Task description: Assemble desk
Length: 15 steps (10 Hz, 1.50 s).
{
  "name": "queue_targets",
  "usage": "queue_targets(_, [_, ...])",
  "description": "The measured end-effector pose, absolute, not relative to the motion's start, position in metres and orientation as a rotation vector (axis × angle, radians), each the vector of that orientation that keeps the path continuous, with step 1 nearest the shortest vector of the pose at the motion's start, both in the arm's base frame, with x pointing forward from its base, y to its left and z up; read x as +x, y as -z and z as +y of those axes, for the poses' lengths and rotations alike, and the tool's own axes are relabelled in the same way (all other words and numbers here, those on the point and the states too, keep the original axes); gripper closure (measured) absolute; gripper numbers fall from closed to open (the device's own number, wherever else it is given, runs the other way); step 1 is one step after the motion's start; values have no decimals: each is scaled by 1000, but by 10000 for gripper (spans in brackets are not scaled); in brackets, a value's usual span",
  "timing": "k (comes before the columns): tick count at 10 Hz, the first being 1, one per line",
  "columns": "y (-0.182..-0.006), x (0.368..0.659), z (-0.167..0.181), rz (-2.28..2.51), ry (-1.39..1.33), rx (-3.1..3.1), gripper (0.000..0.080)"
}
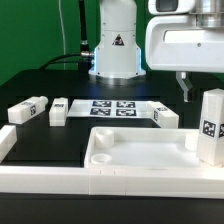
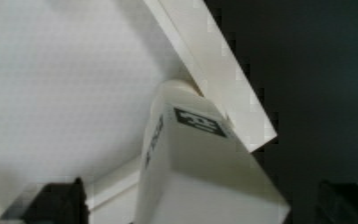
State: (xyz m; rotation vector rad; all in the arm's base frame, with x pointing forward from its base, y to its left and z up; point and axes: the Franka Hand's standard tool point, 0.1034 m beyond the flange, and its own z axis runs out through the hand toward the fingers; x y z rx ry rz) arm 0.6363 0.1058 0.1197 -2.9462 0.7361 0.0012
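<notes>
Exterior view showed one leg upright in the tabletop, just beneath the gripper (fingers apart, holding nothing); three loose legs lay farther off, not yet fitted.

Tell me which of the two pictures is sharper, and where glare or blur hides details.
Exterior view: fairly sharp, evenly lit; the white tabletop is so bright that its surface detail washes out against the black table. Wrist view: soft, out of focus; the leg is very close and its tag is smeared, unreadable.
</notes>
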Motion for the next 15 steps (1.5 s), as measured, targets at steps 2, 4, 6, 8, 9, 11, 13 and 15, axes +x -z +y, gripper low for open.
queue_targets(2, [-120,636,107,447,14,-3004,151])
queue_targets(4, [-120,636,107,159,29,-3034,150])
queue_targets(6, [-120,636,106,-139,45,-3039,150])
queue_targets(8, [-120,636,106,-345,54,-3026,150])
queue_targets(9, [-119,636,106,-456,58,-3013,150])
queue_targets(11, [-119,637,105,-656,68,-2987,150])
queue_targets(13, [-119,637,105,-688,72,-2981,283])
queue_targets(15, [-119,637,105,-688,72,-2981,422])
